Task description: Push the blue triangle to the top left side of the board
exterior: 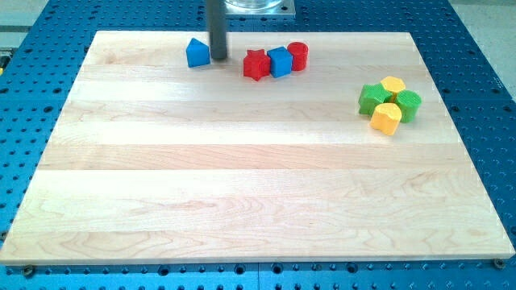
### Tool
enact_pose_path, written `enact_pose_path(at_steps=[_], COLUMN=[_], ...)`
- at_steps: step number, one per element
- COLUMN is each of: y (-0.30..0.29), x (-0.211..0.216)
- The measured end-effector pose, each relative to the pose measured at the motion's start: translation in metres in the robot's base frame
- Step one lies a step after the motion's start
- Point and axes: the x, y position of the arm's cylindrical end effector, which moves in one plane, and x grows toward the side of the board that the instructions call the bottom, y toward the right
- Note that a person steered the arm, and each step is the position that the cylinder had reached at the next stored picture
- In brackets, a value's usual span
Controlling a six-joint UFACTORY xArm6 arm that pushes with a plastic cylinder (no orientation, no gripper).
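Note:
The blue triangle [197,52] lies near the board's top edge, left of centre. My tip [218,58] stands just to its right, touching or nearly touching its right side. The dark rod rises from there out of the view's top. The wooden board [242,177] fills most of the view.
A red star [256,64], a blue cube [280,61] and a red cylinder [297,55] sit in a row right of my tip. At the view's right, two green blocks [373,98] [408,105] and two yellow blocks [393,84] [386,118] cluster together.

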Motion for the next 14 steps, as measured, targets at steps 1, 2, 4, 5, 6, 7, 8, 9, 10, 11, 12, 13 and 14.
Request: enact_pose_path(at_steps=[1, 2, 4, 5, 6, 7, 8, 9, 10, 11, 12, 13, 14], y=[-0.047, -0.009, -0.086, -0.123, -0.115, -0.155, -0.182, -0.172, -0.172, -0.173, -0.168, -0.166, -0.158], x=[0.005, 0.023, 0.027, 0.049, 0.126, 0.117, 0.078, 0.031, 0.053, 0.082, 0.048, 0.050, 0.056])
